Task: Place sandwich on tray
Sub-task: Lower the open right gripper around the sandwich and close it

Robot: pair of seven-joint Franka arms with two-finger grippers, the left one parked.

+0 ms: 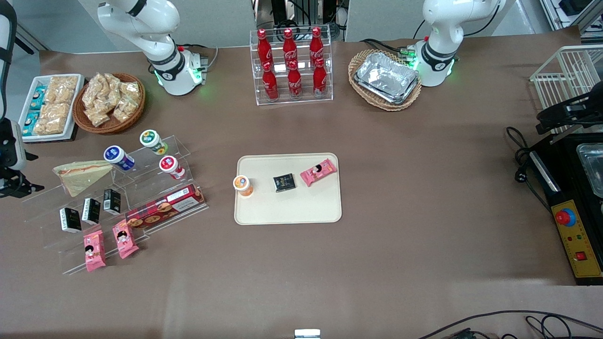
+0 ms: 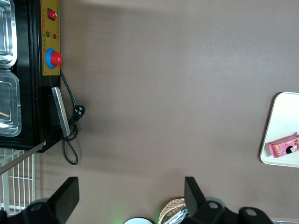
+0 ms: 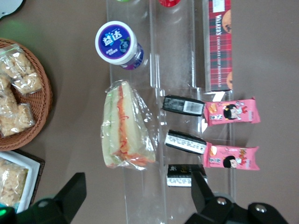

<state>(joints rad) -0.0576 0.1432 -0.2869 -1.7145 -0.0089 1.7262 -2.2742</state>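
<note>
The sandwich (image 1: 80, 175), a clear-wrapped triangular wedge with an orange-red filling stripe, lies on the top step of a clear acrylic display stand (image 1: 155, 188) toward the working arm's end of the table. In the right wrist view the sandwich (image 3: 125, 126) lies just ahead of my open, empty gripper (image 3: 135, 198), apart from its fingers (image 3: 70, 196). In the front view my gripper (image 1: 16, 187) hangs beside the sandwich at the table's end. The cream-beige tray (image 1: 287, 207) sits mid-table and holds an orange cup, a black packet and a pink packet; its edge shows in the left wrist view (image 2: 282, 121).
The stand also holds a blue-lidded cup (image 3: 117, 44), black packets (image 3: 183, 105), pink snack packets (image 3: 230, 112) and a red tartan biscuit box (image 3: 217, 46). A wicker basket of snack bags (image 1: 109, 101) and a white tray of snacks (image 1: 49, 106) stand farther from the front camera.
</note>
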